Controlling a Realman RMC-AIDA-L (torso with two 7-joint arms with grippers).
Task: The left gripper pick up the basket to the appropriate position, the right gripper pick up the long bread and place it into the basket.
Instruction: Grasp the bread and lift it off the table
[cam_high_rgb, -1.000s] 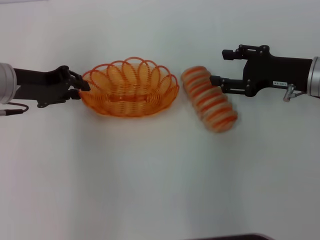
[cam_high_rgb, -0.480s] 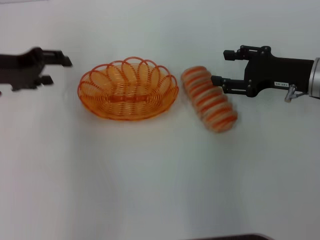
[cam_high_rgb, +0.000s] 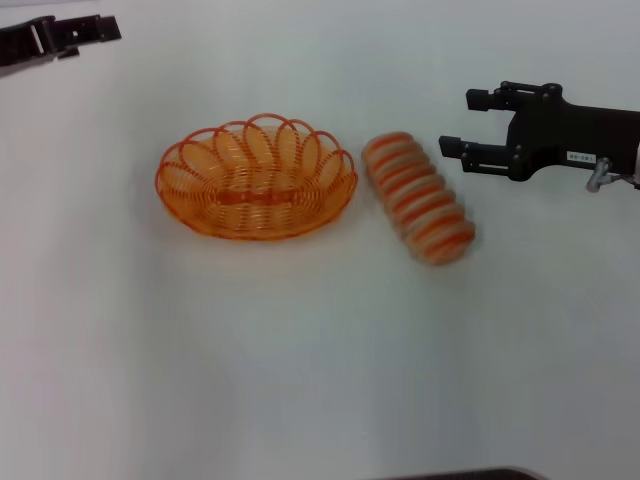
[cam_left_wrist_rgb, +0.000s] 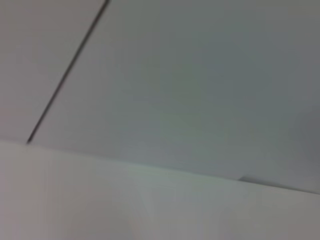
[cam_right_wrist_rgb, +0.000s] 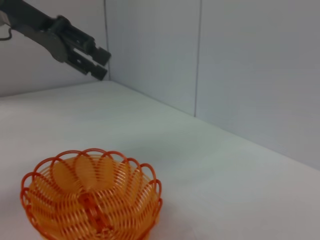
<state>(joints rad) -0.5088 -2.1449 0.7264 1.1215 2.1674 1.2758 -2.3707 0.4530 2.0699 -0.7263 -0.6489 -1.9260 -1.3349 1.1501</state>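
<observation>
The orange wire basket (cam_high_rgb: 250, 220) stands empty on the white table, left of centre in the head view. The long bread (cam_high_rgb: 418, 198), cream with orange stripes, lies slantwise on the table just right of the basket and apart from it. My right gripper (cam_high_rgb: 458, 122) is open and empty, hovering just right of the bread's far end without touching it. My left gripper (cam_high_rgb: 100, 30) is open and empty at the far left corner, well away from the basket. The right wrist view shows the basket (cam_right_wrist_rgb: 90, 210) and, beyond it, the left gripper (cam_right_wrist_rgb: 102, 64). The left wrist view shows only table and wall.
The white table (cam_high_rgb: 300, 350) spreads out bare in front of the basket and bread. A grey panelled wall (cam_right_wrist_rgb: 240, 75) stands behind the table. A dark edge (cam_high_rgb: 460, 474) shows at the near side.
My left gripper has left the basket's left rim and drawn back to the far left corner. My right gripper has shifted slightly right, away from the bread. Basket and bread have stayed put.
</observation>
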